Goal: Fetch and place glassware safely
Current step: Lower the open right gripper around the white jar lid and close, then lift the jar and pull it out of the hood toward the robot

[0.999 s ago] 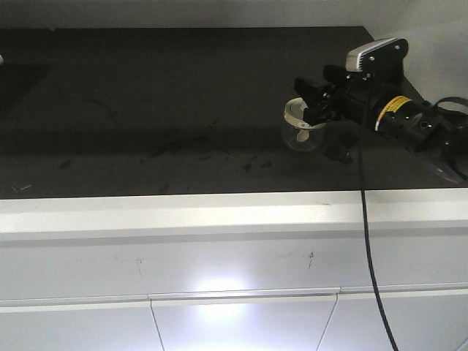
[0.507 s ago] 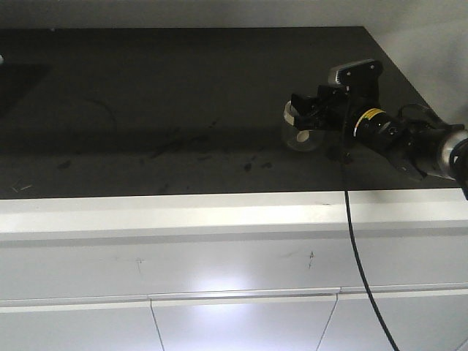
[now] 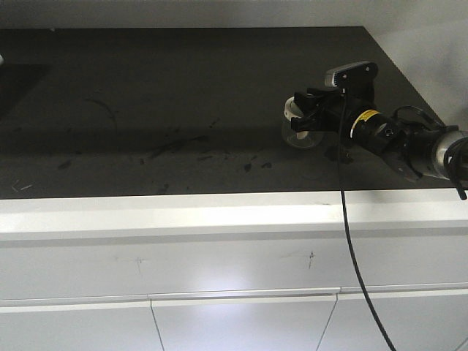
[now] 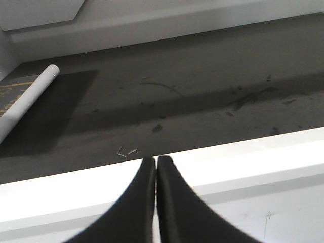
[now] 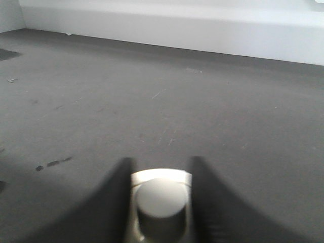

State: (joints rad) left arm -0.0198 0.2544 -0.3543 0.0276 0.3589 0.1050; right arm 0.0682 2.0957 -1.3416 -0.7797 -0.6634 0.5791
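The right gripper [image 3: 307, 117] is clamped on the small clear glass jar with a cream-white knobbed lid [image 3: 297, 132], at the right part of the matte black countertop [image 3: 183, 88]. The grasp looks done, and carrying the jar and setting it down safely remain. The left gripper [image 4: 156, 169] is empty, its fingers pressed together.

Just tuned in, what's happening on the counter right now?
The right gripper has its jaws closed on the small lidded glass jar near the right end of the dark countertop. Whether it rests on the surface is unclear. The left gripper is shut and empty over the white front edge.
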